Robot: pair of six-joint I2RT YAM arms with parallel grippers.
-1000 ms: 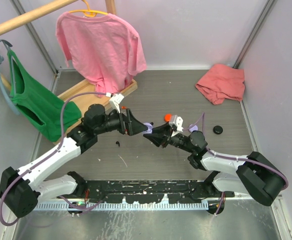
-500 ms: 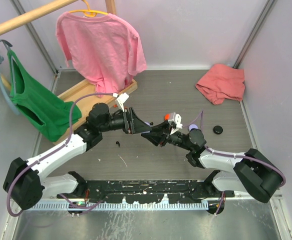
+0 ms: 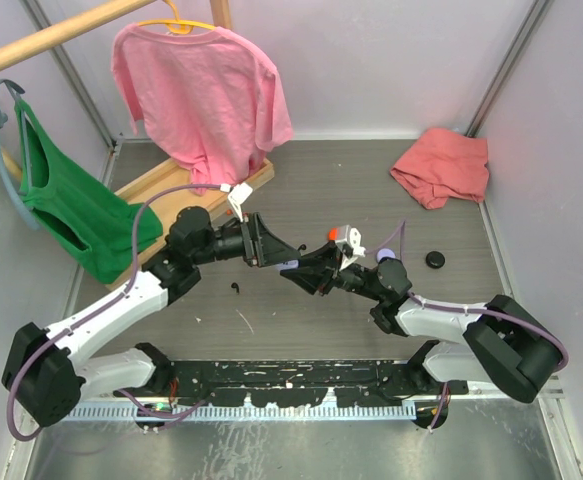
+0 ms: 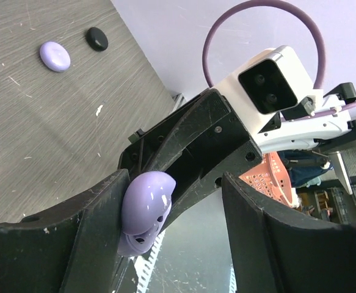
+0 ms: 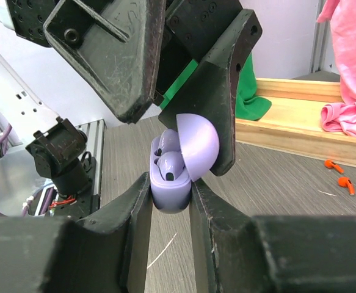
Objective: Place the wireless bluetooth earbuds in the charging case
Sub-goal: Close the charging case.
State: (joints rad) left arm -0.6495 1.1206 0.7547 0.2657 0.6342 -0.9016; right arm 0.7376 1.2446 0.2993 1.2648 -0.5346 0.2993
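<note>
My right gripper is shut on a lilac charging case, held in the air over the middle of the table. Its domed lid stands partly open, and two lilac earbuds sit inside. My left gripper straddles the lid: one finger rests against the dome, and the other stands well clear of it. Two orange-red earbuds lie on the table beside the wooden base. A small black bit lies under the left arm.
A lilac round case and a black round case lie on the table to the right. A pink shirt and a green garment hang over a wooden base. A salmon cloth lies at the back right.
The left gripper's jaws have narrowed around the case lid, and one finger now lies against it. The right gripper keeps its hold on the case, shifted slightly left.
</note>
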